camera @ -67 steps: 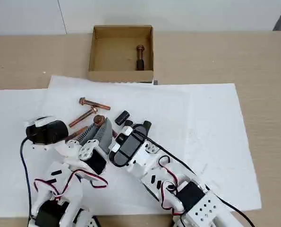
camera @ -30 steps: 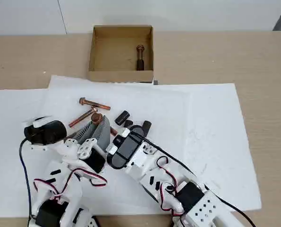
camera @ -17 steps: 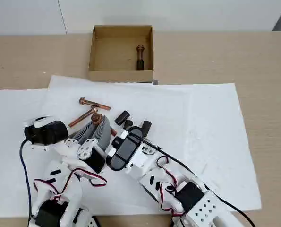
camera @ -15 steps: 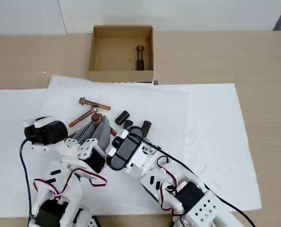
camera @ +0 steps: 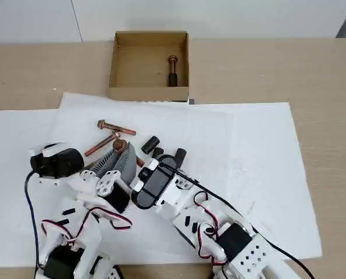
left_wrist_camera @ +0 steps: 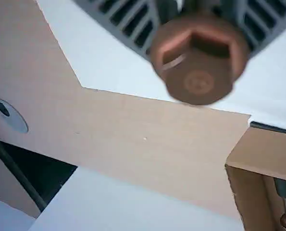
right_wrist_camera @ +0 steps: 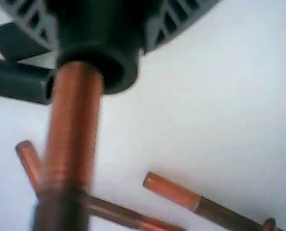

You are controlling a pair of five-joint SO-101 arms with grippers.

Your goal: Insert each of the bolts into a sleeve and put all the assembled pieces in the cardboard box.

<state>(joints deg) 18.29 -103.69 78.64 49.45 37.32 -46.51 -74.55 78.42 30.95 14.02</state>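
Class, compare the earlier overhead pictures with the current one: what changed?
The right gripper, holding a sleeve, shifted slightly toward the left gripper, whose bolt edged a little toward the cardboard box. Loose bolts, loose sleeves and the boxed piece stayed put.

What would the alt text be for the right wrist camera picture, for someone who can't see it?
A black sleeve, clamped in dark ribbed jaws, meets a copper bolt whose threaded shaft seems partway into its open end. Behind them, on white paper, lie three loose copper bolts and two more black sleeves.
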